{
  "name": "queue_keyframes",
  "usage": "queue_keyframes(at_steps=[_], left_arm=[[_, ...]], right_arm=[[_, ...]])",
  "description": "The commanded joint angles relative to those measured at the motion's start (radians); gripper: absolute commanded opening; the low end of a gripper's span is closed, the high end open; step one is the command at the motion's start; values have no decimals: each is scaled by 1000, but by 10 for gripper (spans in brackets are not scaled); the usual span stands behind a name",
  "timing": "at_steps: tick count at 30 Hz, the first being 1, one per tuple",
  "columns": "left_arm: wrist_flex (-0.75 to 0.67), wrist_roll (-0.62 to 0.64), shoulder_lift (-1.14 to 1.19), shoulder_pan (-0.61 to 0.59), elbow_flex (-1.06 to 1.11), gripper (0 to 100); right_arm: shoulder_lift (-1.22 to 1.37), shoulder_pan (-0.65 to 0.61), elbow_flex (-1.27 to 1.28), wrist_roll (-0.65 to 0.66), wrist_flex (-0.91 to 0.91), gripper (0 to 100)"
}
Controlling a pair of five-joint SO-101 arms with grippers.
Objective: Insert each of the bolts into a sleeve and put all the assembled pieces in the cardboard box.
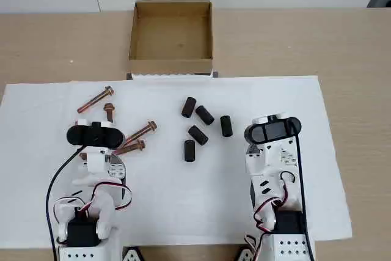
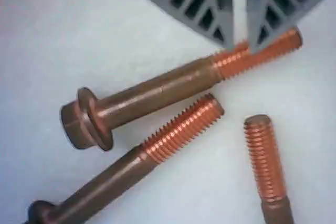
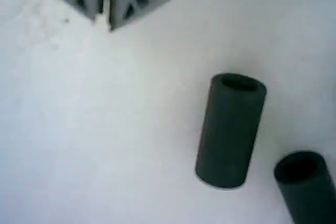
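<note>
Nothing picked up yet.
I saw the left gripper (image 2: 239, 38) nearly closed above a bolt (image 2: 157, 93), the right gripper (image 3: 105, 22) closed near a black sleeve (image 3: 230, 129), both empty.

Copper bolts (image 1: 96, 100) and five black sleeves (image 1: 204, 115) lie loose near the open cardboard box (image 1: 171, 64).

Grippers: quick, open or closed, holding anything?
Left gripper: closed, empty, tips over a bolt at its threaded end.
Right gripper: closed, empty.
</note>
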Motion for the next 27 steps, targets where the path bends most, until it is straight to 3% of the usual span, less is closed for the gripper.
queue_keyframes(at_steps=[1, 27], left_arm=[[-11, -3, -11, -3, -2, 7], [-11, -3, -11, -3, -2, 7]], right_arm=[[-13, 2, 14, 9, 2, 3], [-13, -30, 14, 9, 2, 3]])
